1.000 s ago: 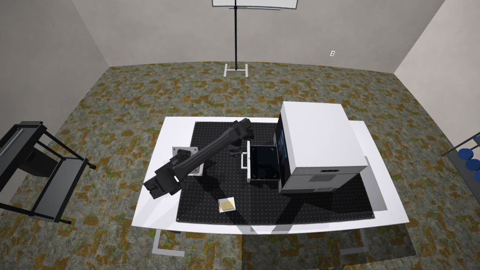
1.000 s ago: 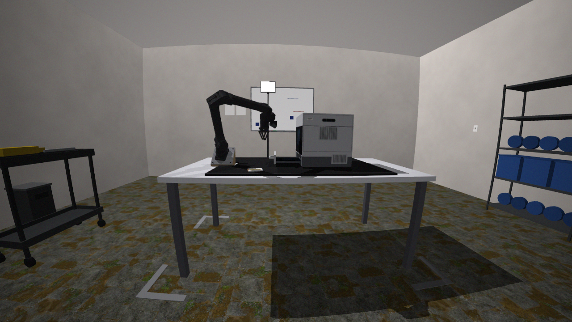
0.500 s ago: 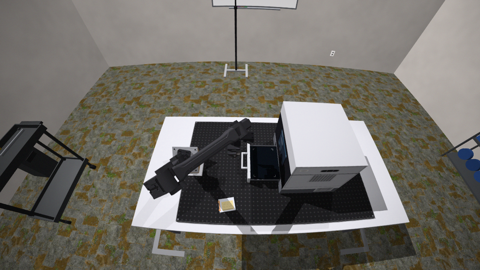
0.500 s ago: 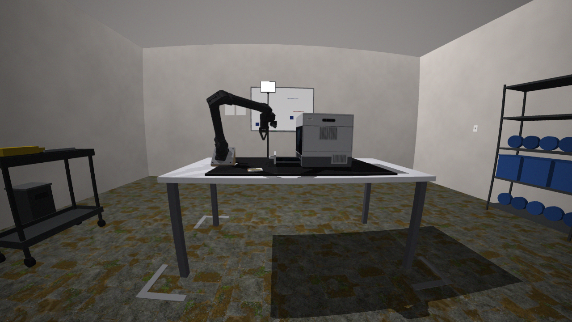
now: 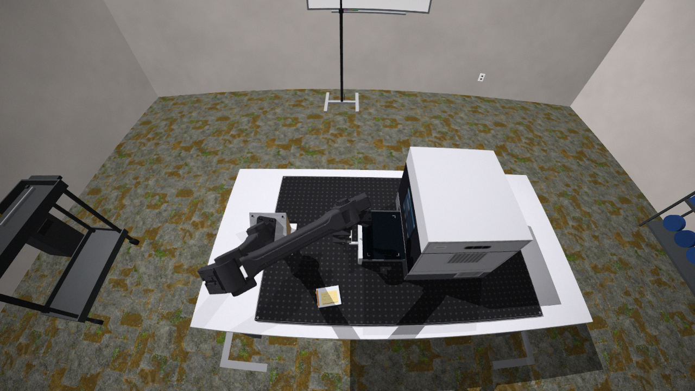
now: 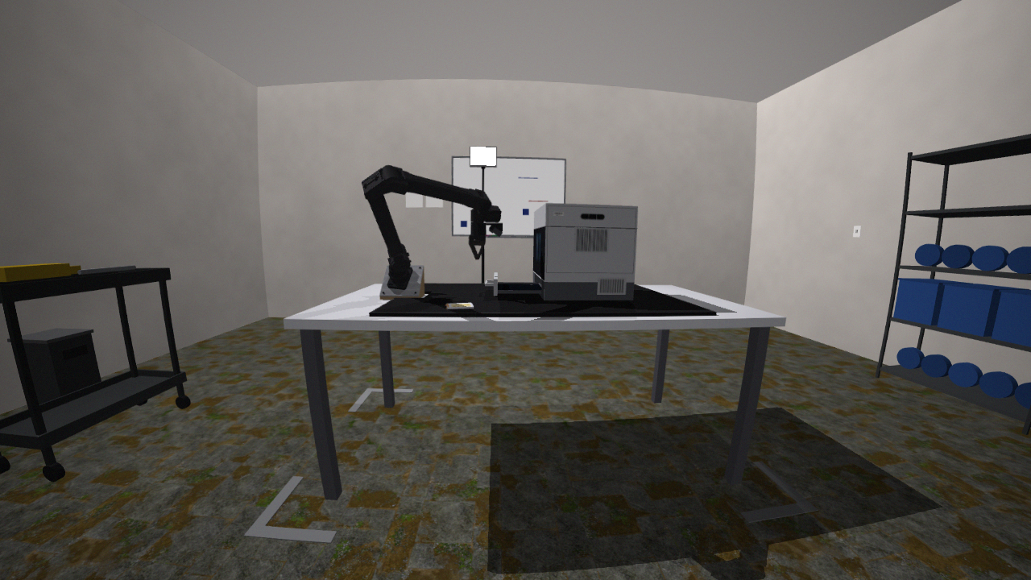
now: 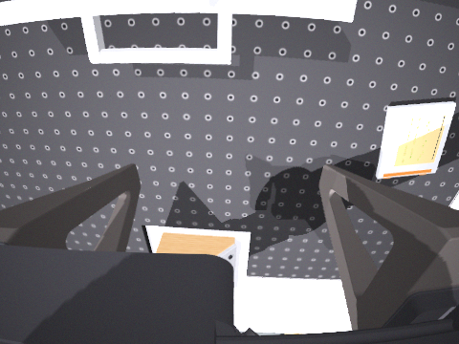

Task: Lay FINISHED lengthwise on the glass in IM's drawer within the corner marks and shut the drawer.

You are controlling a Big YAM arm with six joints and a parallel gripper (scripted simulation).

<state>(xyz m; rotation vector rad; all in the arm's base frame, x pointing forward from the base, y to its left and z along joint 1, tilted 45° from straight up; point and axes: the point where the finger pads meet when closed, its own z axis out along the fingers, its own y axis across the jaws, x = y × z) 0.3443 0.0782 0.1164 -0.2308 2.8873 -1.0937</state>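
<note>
The finished cassette FINISHED (image 5: pixel 328 296) (image 6: pixel 459 305) (image 7: pixel 415 141), a small white slab with a tan gel face, lies flat on the black perforated mat (image 5: pixel 389 301) near the table's front, left of the imager. The gel imager IM (image 5: pixel 461 204) (image 6: pixel 587 252) is a white box standing upright at the right. Its drawer is pulled out to the left, and the dark glass (image 5: pixel 384 233) with white corner marks is bare. The drawer's white handle (image 5: pixel 358 239) (image 7: pixel 160 56) faces the arm. My gripper (image 5: pixel 346 239) (image 6: pixel 475 250) (image 7: pixel 229 174) is open and empty, high above the mat just left of the handle.
The arm's base mount (image 5: pixel 266 221) (image 6: pixel 402 287) stands at the mat's left edge. The white table (image 5: pixel 228 294) carries the mat. A black cart (image 6: pixel 79 345) stands far left and shelving with blue items (image 6: pixel 966 288) far right, both away from the table.
</note>
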